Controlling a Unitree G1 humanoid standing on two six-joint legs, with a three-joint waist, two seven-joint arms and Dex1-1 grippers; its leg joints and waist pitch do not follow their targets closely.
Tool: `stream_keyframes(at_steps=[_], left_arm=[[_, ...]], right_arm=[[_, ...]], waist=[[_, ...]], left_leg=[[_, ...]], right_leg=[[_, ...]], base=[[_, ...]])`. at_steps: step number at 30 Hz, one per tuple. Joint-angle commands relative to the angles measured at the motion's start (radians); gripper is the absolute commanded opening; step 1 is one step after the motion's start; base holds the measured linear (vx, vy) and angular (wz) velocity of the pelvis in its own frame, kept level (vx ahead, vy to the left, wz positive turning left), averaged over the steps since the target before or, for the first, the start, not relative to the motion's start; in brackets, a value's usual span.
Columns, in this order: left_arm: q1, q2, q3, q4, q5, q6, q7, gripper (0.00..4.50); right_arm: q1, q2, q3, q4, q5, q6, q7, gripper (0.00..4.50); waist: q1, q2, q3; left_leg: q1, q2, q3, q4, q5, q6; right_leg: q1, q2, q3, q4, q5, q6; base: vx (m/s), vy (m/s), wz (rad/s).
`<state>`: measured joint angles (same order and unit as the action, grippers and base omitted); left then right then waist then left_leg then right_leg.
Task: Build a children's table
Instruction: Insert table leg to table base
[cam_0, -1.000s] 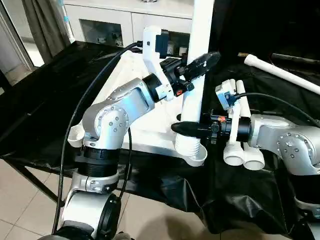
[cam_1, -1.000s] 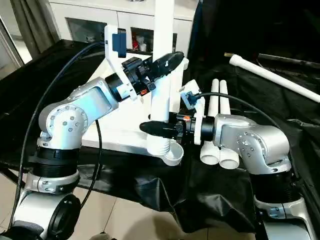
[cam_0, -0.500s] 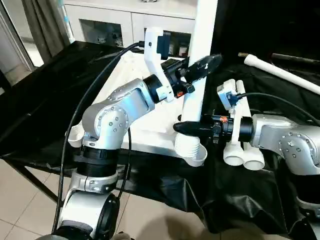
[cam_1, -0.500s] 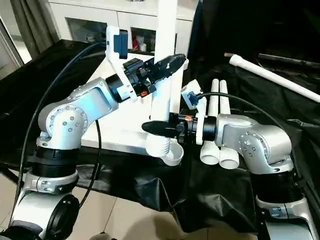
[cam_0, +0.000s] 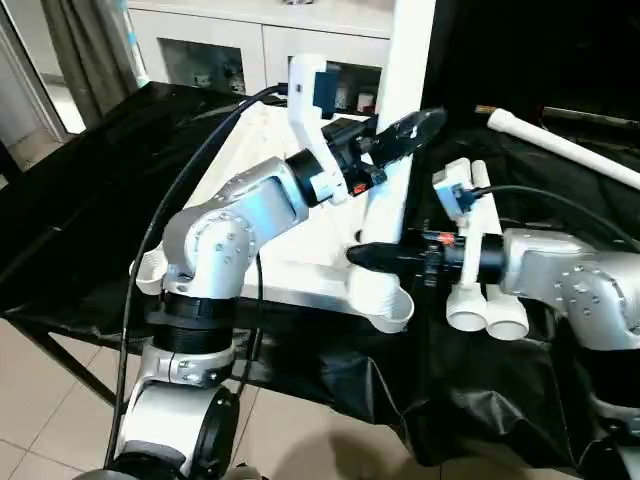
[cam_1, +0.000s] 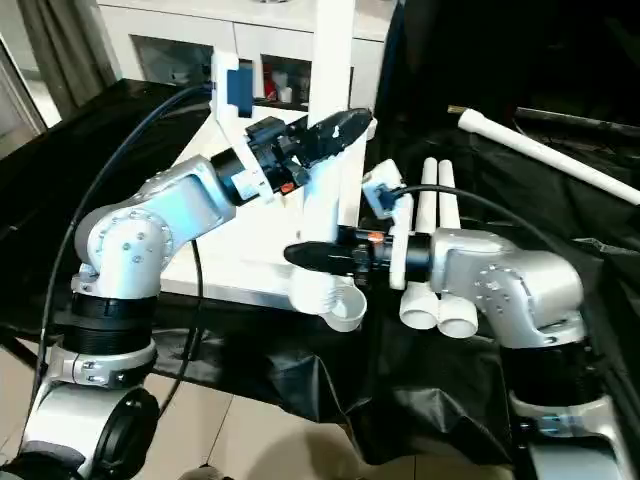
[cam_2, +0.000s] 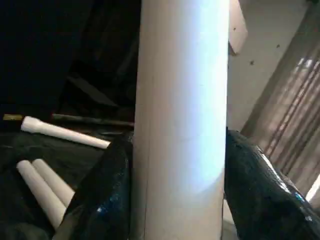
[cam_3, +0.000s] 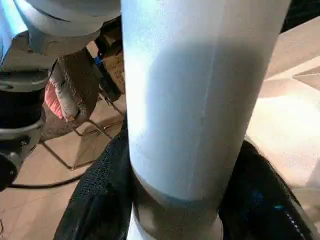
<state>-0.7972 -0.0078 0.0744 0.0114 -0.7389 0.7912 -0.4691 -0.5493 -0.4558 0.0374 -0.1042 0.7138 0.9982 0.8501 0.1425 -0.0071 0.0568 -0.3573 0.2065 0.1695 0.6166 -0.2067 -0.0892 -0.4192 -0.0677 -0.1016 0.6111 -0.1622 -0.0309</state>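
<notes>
Both sets of jaws are closed around the same upright white leg (cam_0: 400, 120): the left gripper (cam_0: 405, 131) clasps it higher up, the right gripper (cam_0: 372, 256) just above its flared foot. That foot stands at the near corner socket (cam_0: 385, 312) of the white tabletop (cam_0: 268, 225), which lies on the black-draped surface (cam_0: 90, 200). Two spare legs (cam_1: 436, 250) lie side by side by the right forearm; another leg (cam_0: 560, 145) lies farther back
</notes>
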Motion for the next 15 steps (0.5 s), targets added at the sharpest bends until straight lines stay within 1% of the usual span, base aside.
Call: stream_keyframes(at_steps=[1, 2, 3, 4, 5, 6, 7, 8, 9, 10, 11, 12, 15], left_arm=[[-0.011, -0.019, 0.009, 0.000, 0.006, -0.043, 0.019, 2.98], [-0.012, -0.022, 0.013, 0.006, 0.011, -0.054, 0.025, 3.01], [-0.019, -0.042, 0.050, 0.034, 0.006, -0.110, 0.034, 3.09], [-0.025, -0.061, 0.091, 0.052, -0.023, -0.143, 0.038, 3.13], [-0.028, -0.069, 0.113, 0.058, -0.046, -0.148, 0.041, 3.16], [-0.032, -0.080, 0.145, 0.062, -0.083, -0.146, 0.047, 3.16], [-0.037, -0.091, 0.184, 0.064, -0.129, -0.140, 0.063, 3.16], [-0.039, -0.097, 0.203, 0.066, -0.150, -0.140, 0.072, 3.16], [-0.039, -0.100, 0.222, 0.065, -0.172, -0.142, 0.077, 3.16], [-0.037, -0.102, 0.234, 0.063, -0.185, -0.144, 0.080, 3.16], [-0.031, -0.101, 0.245, 0.057, -0.202, -0.141, 0.081, 3.16], [-0.030, -0.100, 0.246, 0.056, -0.205, -0.141, 0.081, 3.16], [-0.016, -0.080, 0.250, 0.051, -0.198, -0.147, 0.075, 3.16]], right_arm=[[0.008, 0.011, -0.035, -0.010, 0.013, -0.015, -0.031, 1.89], [0.010, 0.015, -0.039, -0.012, 0.014, -0.016, -0.035, 1.89], [0.019, 0.034, -0.056, -0.017, 0.020, -0.025, -0.057, 1.89], [0.027, 0.052, -0.073, -0.022, 0.025, -0.034, -0.079, 1.89], [0.030, 0.062, -0.083, -0.024, 0.027, -0.038, -0.091, 1.89], [0.034, 0.076, -0.097, -0.028, 0.030, -0.043, -0.110, 1.89], [0.037, 0.096, -0.117, -0.029, 0.037, -0.049, -0.134, 1.89], [0.038, 0.106, -0.128, -0.028, 0.041, -0.052, -0.146, 1.89], [0.036, 0.122, -0.143, -0.026, 0.046, -0.063, -0.163, 1.89], [0.036, 0.133, -0.154, -0.026, 0.049, -0.069, -0.174, 1.89], [0.033, 0.151, -0.173, -0.026, 0.056, -0.075, -0.196, 1.89], [0.032, 0.155, -0.176, -0.026, 0.057, -0.076, -0.200, 1.89], [0.026, 0.189, -0.213, -0.020, 0.048, -0.104, -0.258, 1.89]], waist=[[-0.001, -0.016, -0.080], [0.000, -0.016, -0.080], [-0.001, -0.013, -0.080], [-0.001, -0.016, -0.079], [0.000, -0.016, -0.081], [0.001, -0.016, -0.082], [0.001, -0.015, -0.083], [-0.002, -0.015, -0.083], [-0.002, -0.015, -0.083], [-0.004, -0.013, -0.082], [-0.004, -0.015, -0.081], [-0.004, -0.017, -0.080], [-0.004, -0.014, -0.080]], left_leg=[[-0.011, 0.010, 0.001, -0.058, -0.017, 0.040], [-0.011, 0.011, 0.000, -0.059, -0.020, 0.038], [-0.011, 0.010, 0.000, -0.059, -0.021, 0.038], [-0.011, 0.007, 0.002, -0.059, -0.024, 0.040], [-0.012, 0.006, 0.002, -0.059, -0.027, 0.037], [-0.010, 0.008, 0.000, -0.059, -0.026, 0.035], [-0.011, 0.009, -0.001, -0.059, -0.022, 0.034], [-0.012, 0.009, -0.001, -0.059, -0.022, 0.031], [-0.011, 0.009, -0.001, -0.059, -0.022, 0.032], [-0.010, 0.009, -0.001, -0.060, -0.026, 0.034], [-0.008, 0.009, 0.001, -0.059, -0.034, 0.035], [-0.007, 0.009, 0.001, -0.061, -0.034, 0.036], [-0.006, 0.011, 0.000, -0.063, -0.025, 0.034]], right_leg=[[0.074, -0.063, 0.051, -0.077, -0.263, -0.078], [0.076, -0.063, 0.051, -0.077, -0.264, -0.078], [0.075, -0.062, 0.052, -0.079, -0.259, -0.075], [0.075, -0.061, 0.051, -0.082, -0.263, -0.073], [0.078, -0.064, 0.050, -0.082, -0.271, -0.072], [0.078, -0.064, 0.049, -0.079, -0.269, -0.075], [0.079, -0.064, 0.049, -0.076, -0.258, -0.079], [0.078, -0.064, 0.049, -0.073, -0.243, -0.090], [0.077, -0.063, 0.049, -0.074, -0.238, -0.093], [0.075, -0.064, 0.050, -0.074, -0.237, -0.096], [0.074, -0.062, 0.049, -0.077, -0.250, -0.094], [0.074, -0.063, 0.050, -0.076, -0.255, -0.093], [0.072, -0.063, 0.050, -0.075, -0.259, -0.080]], base=[[0.000, 0.000, 0.00], [0.000, 0.000, 0.00], [0.000, 0.000, 0.00], [0.000, 0.000, 0.00], [0.000, 0.000, 0.00], [0.000, 0.000, 0.00], [0.000, 0.000, 0.00], [0.000, 0.000, 0.00], [0.000, 0.000, 0.00], [0.000, 0.000, 0.00], [0.000, 0.000, 0.00], [0.000, 0.000, 0.00], [0.000, 0.000, 0.00]])
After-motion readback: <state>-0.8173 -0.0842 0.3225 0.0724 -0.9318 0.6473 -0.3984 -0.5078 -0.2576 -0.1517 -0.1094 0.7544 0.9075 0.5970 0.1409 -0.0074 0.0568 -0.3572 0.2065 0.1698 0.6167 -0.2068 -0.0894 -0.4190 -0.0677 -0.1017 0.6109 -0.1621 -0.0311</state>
